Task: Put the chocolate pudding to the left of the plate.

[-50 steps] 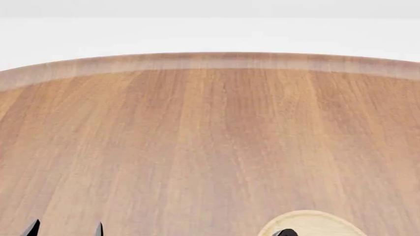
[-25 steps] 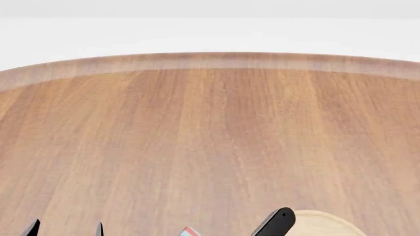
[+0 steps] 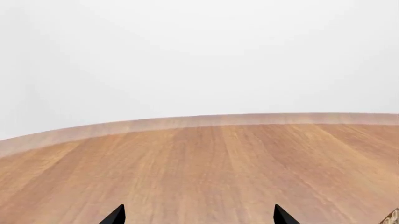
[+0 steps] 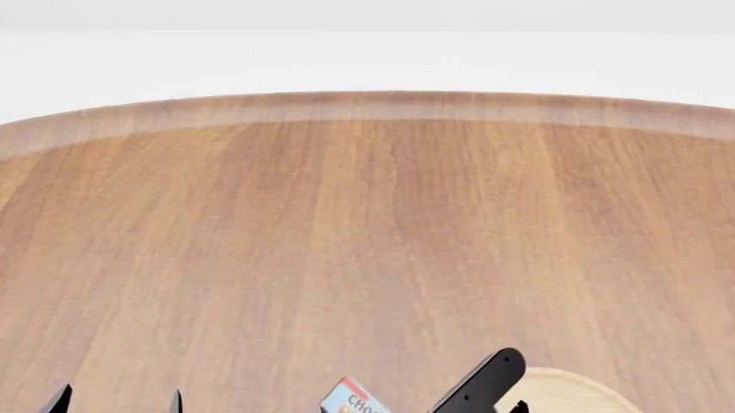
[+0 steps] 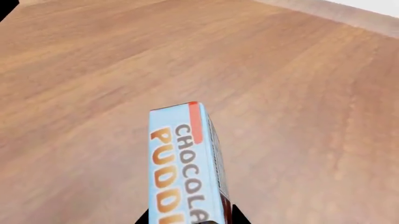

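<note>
Chocolate pudding (image 5: 184, 163) is up off the worktop (image 5: 299, 93), carried by my right gripper (image 5: 190, 219). Right wrist view: box long axis runs straight out ahead of the fingers, red-striped end leading, light-blue lettered face toward the camera, dark side panel just showing along one edge. Near end of the box sits down between the black finger bases at the frame edge, so I read the right fingers as clamped on the chocolate pudding; the actual contact faces are cropped out.

Head view: only a corner of the box (image 4: 353, 398) shows at about 6 o'clock, tilted, leading end aimed toward roughly 11 o'clock. The black right gripper body slants up at its 3 o'clock side, just beside it. Plate (image 4: 569, 389) is at 5 o'clock, partly cut off, its near rim behind that gripper body. Box is at the plate's 9 o'clock.

Left gripper (image 3: 198, 217): two black tips spread well apart, nothing between them, above bare worktop. Same tips (image 4: 115, 401) show at 7 o'clock in the head view.
</note>
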You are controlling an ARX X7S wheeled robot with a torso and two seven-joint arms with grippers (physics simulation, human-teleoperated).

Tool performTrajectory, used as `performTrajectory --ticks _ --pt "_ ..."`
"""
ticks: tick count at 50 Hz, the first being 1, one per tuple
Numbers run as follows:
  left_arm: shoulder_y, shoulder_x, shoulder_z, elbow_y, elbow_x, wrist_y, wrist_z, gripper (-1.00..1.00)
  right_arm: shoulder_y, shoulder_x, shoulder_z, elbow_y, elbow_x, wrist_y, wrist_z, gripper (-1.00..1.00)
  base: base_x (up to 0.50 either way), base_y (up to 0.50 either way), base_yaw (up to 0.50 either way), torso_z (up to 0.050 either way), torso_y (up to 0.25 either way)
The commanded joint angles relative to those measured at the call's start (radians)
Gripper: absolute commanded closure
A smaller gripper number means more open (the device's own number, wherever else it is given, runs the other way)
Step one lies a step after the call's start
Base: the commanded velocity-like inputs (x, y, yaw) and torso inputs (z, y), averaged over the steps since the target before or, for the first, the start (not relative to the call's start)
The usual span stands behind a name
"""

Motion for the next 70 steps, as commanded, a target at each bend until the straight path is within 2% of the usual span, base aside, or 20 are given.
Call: performTrajectory --ticks 1,44,63,70 --pt "-0.001 -0.002 0.005 -0.002 -0.001 0.001 0.0 -1.0 0.03 -0.029 -0.002 0.099 -0.032 -0.05 -0.023 1.0 0.0 0.0 0.0 0.0 0.0" --pt "-0.006 -0.007 0.017 -0.01 -0.008 0.008 -0.006 -1.0 0.065 -0.138 -0.024 0.445 -0.068 -0.237 -0.078 1.0 0.0 0.0 0.0 0.0 0.0" --pt "-0.005 -0.008 0.027 -0.016 -0.005 0.016 -0.007 -1.0 0.063 -0.16 -0.018 0.53 -0.063 -0.29 -0.093 1.0 0.0 0.0 0.0 0.0 0.0" --pt "-0.005 -0.01 0.028 -0.013 -0.006 0.016 -0.01 -1.0 0.094 -0.192 -0.019 0.653 -0.076 -0.352 -0.112 1.0 0.0 0.0 0.0 0.0 0.0"
